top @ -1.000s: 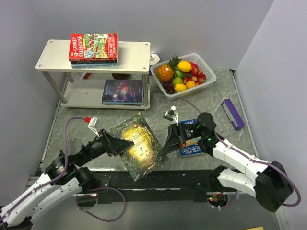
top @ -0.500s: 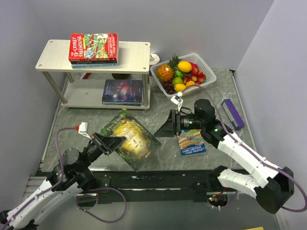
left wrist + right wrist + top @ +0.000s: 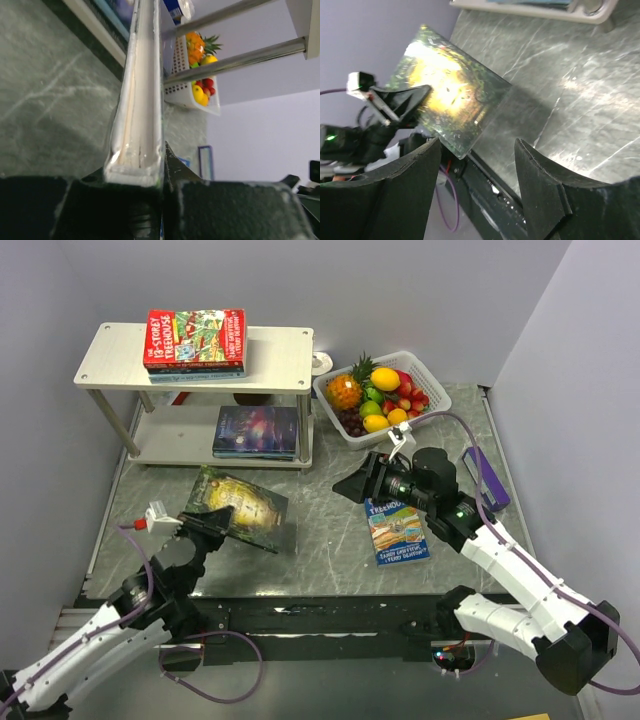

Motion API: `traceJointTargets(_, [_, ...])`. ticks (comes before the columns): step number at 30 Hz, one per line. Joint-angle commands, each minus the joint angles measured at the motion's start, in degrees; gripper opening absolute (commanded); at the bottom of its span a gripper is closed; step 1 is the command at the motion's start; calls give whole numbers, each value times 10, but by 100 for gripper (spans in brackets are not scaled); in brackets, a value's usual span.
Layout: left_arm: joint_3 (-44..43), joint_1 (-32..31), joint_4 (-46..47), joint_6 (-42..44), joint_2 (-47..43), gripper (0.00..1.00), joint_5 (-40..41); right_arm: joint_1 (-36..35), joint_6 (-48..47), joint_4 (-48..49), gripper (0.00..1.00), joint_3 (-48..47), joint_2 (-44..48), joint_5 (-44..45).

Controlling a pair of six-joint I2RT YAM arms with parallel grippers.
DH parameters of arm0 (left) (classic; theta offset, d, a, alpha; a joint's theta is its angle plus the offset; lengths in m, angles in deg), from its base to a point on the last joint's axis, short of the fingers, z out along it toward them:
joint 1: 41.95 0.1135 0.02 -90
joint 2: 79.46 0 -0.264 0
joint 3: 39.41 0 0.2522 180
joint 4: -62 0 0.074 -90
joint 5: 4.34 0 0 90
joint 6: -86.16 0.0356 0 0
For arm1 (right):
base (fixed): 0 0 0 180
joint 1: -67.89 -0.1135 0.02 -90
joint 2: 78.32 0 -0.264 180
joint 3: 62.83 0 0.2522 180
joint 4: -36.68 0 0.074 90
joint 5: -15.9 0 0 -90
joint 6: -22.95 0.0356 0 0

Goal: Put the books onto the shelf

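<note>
My left gripper is shut on the edge of a green-gold book and holds it tilted above the table, in front of the shelf. In the left wrist view the book's white page edge runs up from between the jaws. My right gripper hangs open and empty to the right of it, and its camera looks at the book's cover. A pale blue book lies flat under the right arm. A red Treehouse stack lies on the top board, and a galaxy book on the lower tier.
A white fruit basket stands right of the shelf. A small purple box lies near the right wall. The shelf's metal legs show close ahead in the left wrist view.
My right gripper let go of the green-gold book, opened and drew back to the right. My left gripper shut on the book and carried it left and towards the shelf.
</note>
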Motion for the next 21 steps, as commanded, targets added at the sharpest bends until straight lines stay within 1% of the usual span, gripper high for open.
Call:
traceJointTargets(1, [-84,4,141,88,64,1,66,7,-8,30,67,-17,-4,28])
traceJointTargets(3, [-93,13,178,121,86,1,64,8,-11,30,67,-17,-6,26])
traceJointTargets(5, [-100,54,196,130,112,1,29,9,-12,29,67,-18,-8,18])
traceJointTargets(6, [-104,77,222,137,122,1,-1,10,-12,31,67,-17,-9,15])
traceJointTargets(7, [-107,138,227,133,135,1,-70,11,-12,31,67,-14,-9,12])
traceJointTargets(9, [-109,217,249,104,183,1,-173,12,-9,33,67,-11,-10,10])
traceJointTargets(10, [-103,297,274,95,198,1,-224,12,-9,32,67,-12,-8,9])
traceJointTargets(11, [-94,332,301,83,218,1,-325,12,-12,32,67,-11,-4,9])
traceJointTargets(12, [-73,362,330,59,228,1,-360,12,-13,31,66,-11,-1,11])
traceJointTargets(13, [-65,410,393,49,239,1,-392,13,-15,31,67,-7,2,13])
traceJointTargets(14, [-59,429,419,39,264,1,-449,13,-17,34,67,-6,9,17])
traceJointTargets(16, [-48,471,482,10,294,1,-506,14,-20,39,67,1,17,19])
traceJointTargets(17, [-42,479,562,-3,325,1,-525,15,-19,44,67,3,21,20])
traceJointTargets(18, [-24,485,613,-31,341,1,-561,15,-21,49,66,5,22,19])
traceJointTargets(19, [-17,485,660,-44,358,1,-572,15,-21,53,66,9,23,19])
traceJointTargets(20, [-15,499,729,-55,393,1,-583,15,-20,57,66,11,24,19])
traceJointTargets(21, [-16,500,753,-67,410,1,-600,17,-20,58,66,12,23,18])
